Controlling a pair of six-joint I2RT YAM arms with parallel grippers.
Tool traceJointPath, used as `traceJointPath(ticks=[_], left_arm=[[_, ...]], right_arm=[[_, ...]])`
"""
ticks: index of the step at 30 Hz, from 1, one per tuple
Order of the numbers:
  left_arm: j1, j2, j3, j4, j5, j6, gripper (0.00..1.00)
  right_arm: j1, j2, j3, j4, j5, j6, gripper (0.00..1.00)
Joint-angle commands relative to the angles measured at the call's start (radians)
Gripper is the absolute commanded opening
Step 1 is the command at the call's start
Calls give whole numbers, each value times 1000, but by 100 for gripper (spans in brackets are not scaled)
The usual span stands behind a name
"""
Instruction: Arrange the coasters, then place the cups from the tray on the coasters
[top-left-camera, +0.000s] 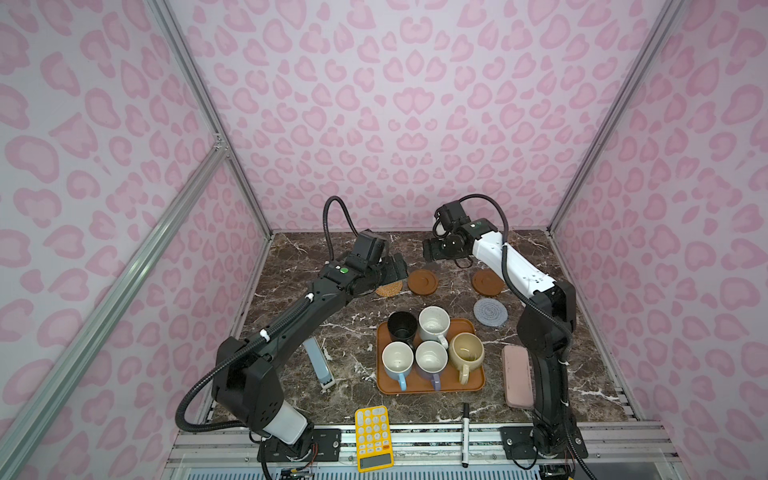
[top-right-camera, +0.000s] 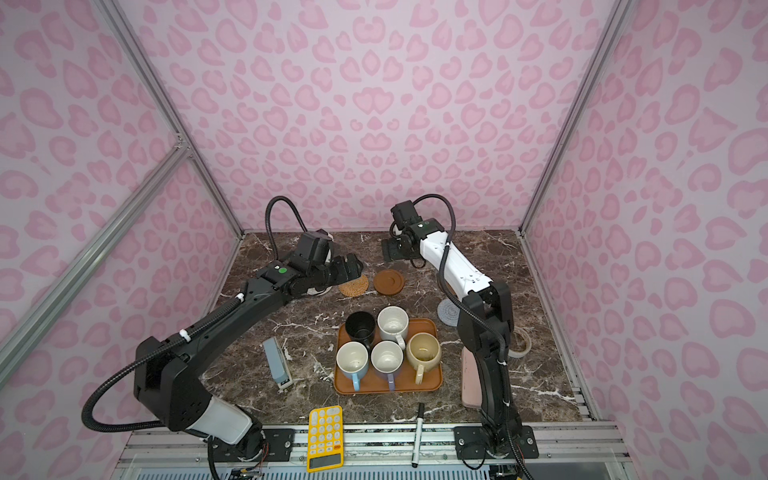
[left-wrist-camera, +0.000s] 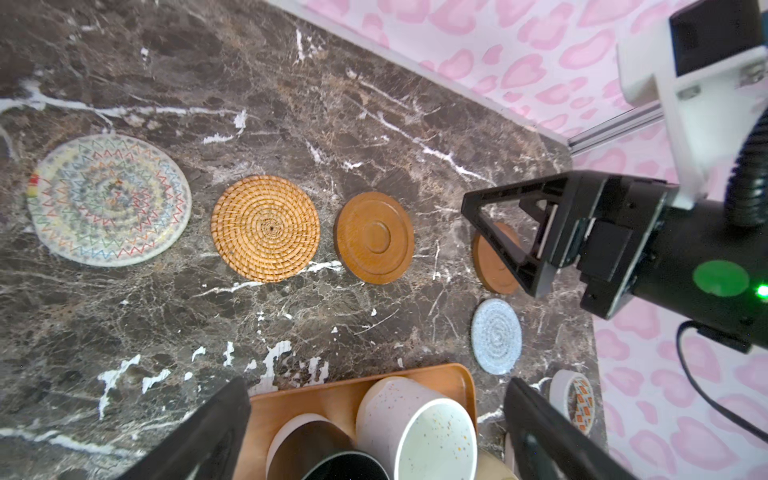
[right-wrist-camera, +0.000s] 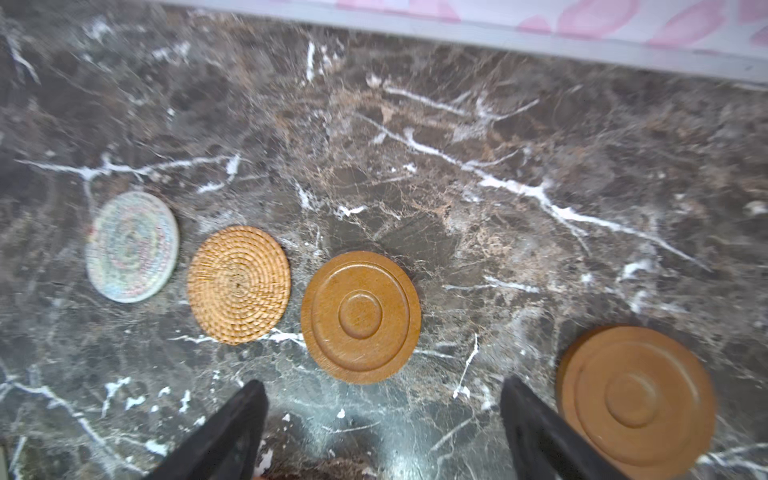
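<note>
Four coasters lie in a row at the back: whitish woven (left-wrist-camera: 109, 199), tan rattan (left-wrist-camera: 265, 227), brown wooden (left-wrist-camera: 374, 237), and a second wooden one (right-wrist-camera: 636, 399). The grey-blue coaster (top-left-camera: 490, 312) lies in front of that last one. On the orange tray (top-left-camera: 430, 384) stand the black (top-left-camera: 402, 326), speckled white (top-left-camera: 434, 323), light blue (top-left-camera: 397, 360), lavender (top-left-camera: 431, 359) and beige-yellow (top-left-camera: 466, 352) cups. My left gripper (top-left-camera: 395, 268) hangs open over the rattan coaster. My right gripper (right-wrist-camera: 383, 382) is open and empty, above bare table between the two wooden coasters.
A pink oblong case (top-left-camera: 517, 376) lies right of the tray, under the right arm. A patterned tape roll (top-right-camera: 519, 341) sits further right. A grey-blue device (top-left-camera: 318, 359) lies left of the tray. A yellow calculator (top-left-camera: 373, 438) and a black marker (top-left-camera: 465, 432) rest at the front edge.
</note>
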Motion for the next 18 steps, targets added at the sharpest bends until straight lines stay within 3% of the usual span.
traceJointPath(ticks=[1,8,14,18], left_arm=[[3,-58,2,-13,-9,23,97],[3,-184,-64,45,17,63,97],[6,-265,-136,123,71,56,97],[6,-295,-147,129,75,55,97]], right_arm=[[1,-80,-50,23,33,32,95],[-7,-336,-277,140,90,41,96],[-97,-556,-571,372,-85,177,97],[-189,-617,-660,387,-123,265,99]])
